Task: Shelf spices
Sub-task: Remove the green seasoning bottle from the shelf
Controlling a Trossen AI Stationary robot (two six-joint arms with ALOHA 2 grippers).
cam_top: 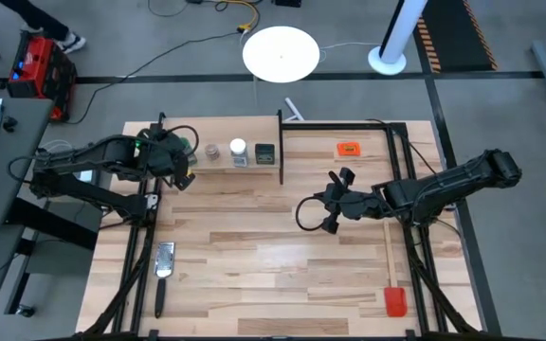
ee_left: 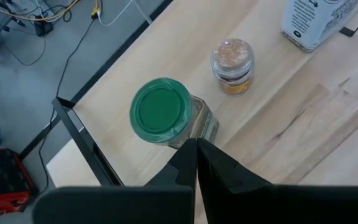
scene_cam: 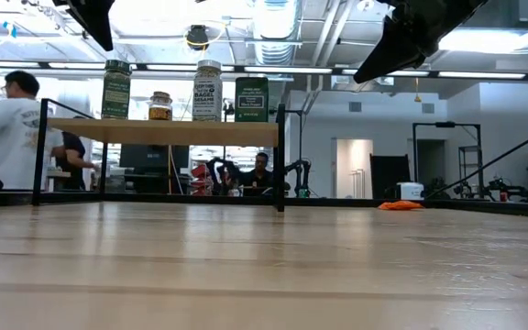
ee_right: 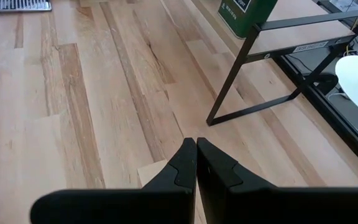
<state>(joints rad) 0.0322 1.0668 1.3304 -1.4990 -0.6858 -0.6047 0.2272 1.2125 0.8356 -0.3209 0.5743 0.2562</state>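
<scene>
The low view alone showed all four spices standing upright in a row on the shelf (scene_cam: 163, 133): the green-lidded jar (scene_cam: 115, 90) at the left end, then the small brownish jar (scene_cam: 160, 106), the clear jar with white lid (scene_cam: 207, 91), and the dark green tin (scene_cam: 251, 99) at the right end. The left wrist view looked down on the round, smooth green lid (ee_left: 161, 111), just beyond the left gripper (ee_left: 196, 149), whose fingers were pressed together and held nothing. The right gripper (ee_right: 196, 150), likewise closed and empty, hung over bare plank tabletop (ee_right: 104, 106), right of the shelf's black metal leg (ee_right: 235, 78). An orange tag (cam_top: 349, 149) lay far right.
</scene>
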